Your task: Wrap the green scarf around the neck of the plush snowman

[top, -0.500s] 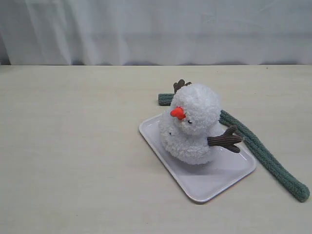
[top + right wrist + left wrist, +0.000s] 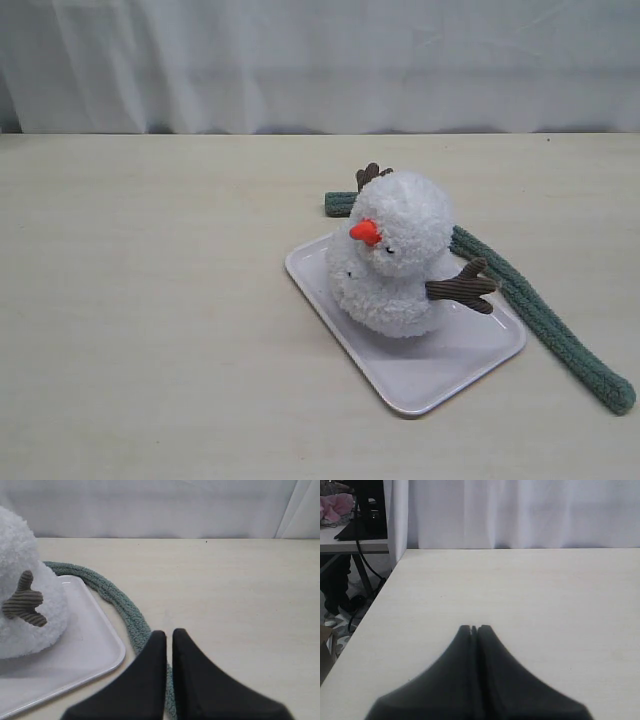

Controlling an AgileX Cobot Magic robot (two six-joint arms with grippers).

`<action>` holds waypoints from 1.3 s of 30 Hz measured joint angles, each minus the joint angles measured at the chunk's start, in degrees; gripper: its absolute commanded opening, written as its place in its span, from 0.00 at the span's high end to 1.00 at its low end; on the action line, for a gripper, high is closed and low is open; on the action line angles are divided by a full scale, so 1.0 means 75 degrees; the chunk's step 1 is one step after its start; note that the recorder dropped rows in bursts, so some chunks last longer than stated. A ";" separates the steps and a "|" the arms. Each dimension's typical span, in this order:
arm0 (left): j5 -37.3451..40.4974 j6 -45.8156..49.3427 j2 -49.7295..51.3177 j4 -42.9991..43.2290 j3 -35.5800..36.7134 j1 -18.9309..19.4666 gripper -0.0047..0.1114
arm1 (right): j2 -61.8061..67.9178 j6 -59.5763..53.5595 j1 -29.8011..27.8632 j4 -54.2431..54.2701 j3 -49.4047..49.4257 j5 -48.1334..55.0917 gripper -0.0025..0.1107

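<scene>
The plush snowman (image 2: pixel 395 262) sits on a white tray (image 2: pixel 420 388), orange nose turned to the left and brown twig arms sticking out. The green scarf (image 2: pixel 530 312) lies flat on the table. It runs from behind the snowman along the tray's right side to the front right. Neither gripper shows in the exterior view. In the right wrist view my right gripper (image 2: pixel 169 632) is shut and holds nothing. It hangs over the scarf (image 2: pixel 120 605), beside the tray (image 2: pixel 85 652) and the snowman (image 2: pixel 20 610). My left gripper (image 2: pixel 474 628) is shut over bare table.
A white curtain (image 2: pixel 320 60) hangs along the table's far edge. In the left wrist view the table's side edge (image 2: pixel 375 600) shows, with a second table (image 2: pixel 355 535) and cables beyond it.
</scene>
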 measured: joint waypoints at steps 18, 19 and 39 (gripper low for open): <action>0.0000 0.0000 0.0000 0.0000 0.0000 0.0000 0.96 | 0.0000 0.0000 0.0000 -0.0494 0.0013 -0.1766 0.94; 0.0000 0.0000 0.0000 0.0000 0.0000 0.0000 0.96 | 0.0000 0.0000 0.0000 -0.0510 0.0013 -0.2208 0.94; 0.0000 0.0000 0.0000 0.0000 0.0000 0.0000 0.96 | 0.0443 0.2378 0.0000 0.0574 -0.1374 -0.3835 0.69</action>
